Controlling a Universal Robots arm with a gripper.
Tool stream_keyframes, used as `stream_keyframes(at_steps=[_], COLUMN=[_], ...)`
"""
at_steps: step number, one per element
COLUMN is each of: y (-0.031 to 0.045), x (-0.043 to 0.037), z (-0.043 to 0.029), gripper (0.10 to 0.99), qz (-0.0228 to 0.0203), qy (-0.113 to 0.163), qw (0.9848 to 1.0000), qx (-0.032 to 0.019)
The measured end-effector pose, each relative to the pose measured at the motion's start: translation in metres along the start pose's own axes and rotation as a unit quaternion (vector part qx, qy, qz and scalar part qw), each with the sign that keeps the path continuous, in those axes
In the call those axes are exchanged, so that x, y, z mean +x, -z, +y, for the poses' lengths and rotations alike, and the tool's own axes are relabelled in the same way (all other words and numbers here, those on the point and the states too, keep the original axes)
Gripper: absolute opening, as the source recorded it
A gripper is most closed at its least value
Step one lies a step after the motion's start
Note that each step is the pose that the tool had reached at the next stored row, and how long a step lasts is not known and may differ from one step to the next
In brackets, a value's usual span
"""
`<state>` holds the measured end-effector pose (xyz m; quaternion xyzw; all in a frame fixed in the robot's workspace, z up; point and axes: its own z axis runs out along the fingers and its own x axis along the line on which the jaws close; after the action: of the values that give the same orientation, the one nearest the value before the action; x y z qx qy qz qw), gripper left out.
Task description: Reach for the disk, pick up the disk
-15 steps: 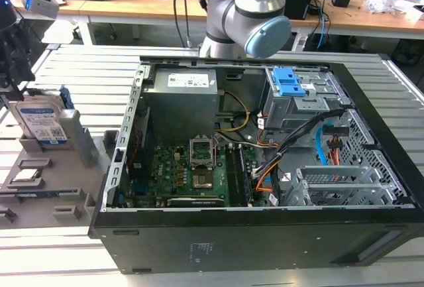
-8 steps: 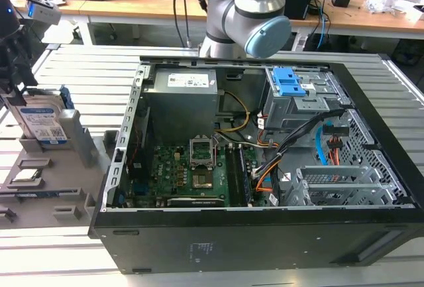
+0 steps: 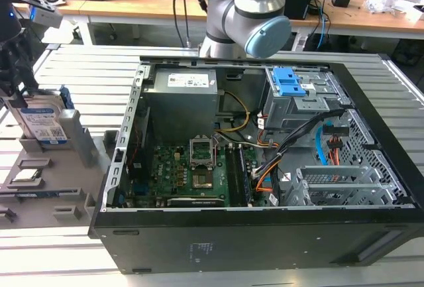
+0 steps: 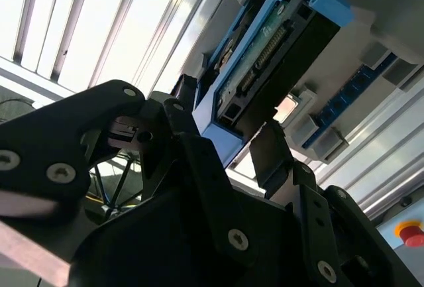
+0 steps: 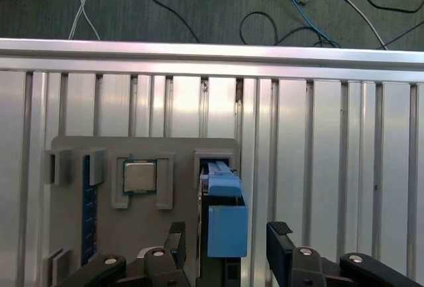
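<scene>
Black fingers (image 5: 281, 234) of the gripper (image 5: 227, 237) sit closest to the lens in both wrist views. The claw is spread wide, with one finger on each side of the disk (image 5: 225, 217) and a visible gap on both sides. No contact is noted.

Disk: it stands on edge in a slot of the grey holder (image 5: 146, 148), with its blue bracket uppermost. In the exterior view it is at the far left, label side showing (image 3: 41, 122), well apart from the open computer case (image 3: 265, 240). The second wrist view shows its underside edge (image 4: 278, 48) — a green board and a row of connector pins framed by blue plastic.

Handling, as judged:
- The body is a rigid metal slab, dense for its size, and will not give under the pads.
- The flat faces look smooth and may slip under a light squeeze.
- The plastic bracket may flex, and the board and pins are the fragile parts.
- The best hold is across the two broad faces near the top edge, pads square on — clear of the connector.

Surroundings: a processor chip (image 5: 140, 176) lies in the neighbouring pocket of the holder. The holder rests on the slatted metal table (image 5: 331, 168).
</scene>
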<state>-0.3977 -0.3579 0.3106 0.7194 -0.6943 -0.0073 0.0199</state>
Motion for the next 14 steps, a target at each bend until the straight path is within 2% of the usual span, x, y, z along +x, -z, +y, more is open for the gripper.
stream_keyframes(at_steps=[14], y=[-0.0166], x=[-0.0003], z=[0.0001], gripper=[0.604], qz=[0.0007], qy=[0.000], qw=[1.0000], qx=[-0.0001])
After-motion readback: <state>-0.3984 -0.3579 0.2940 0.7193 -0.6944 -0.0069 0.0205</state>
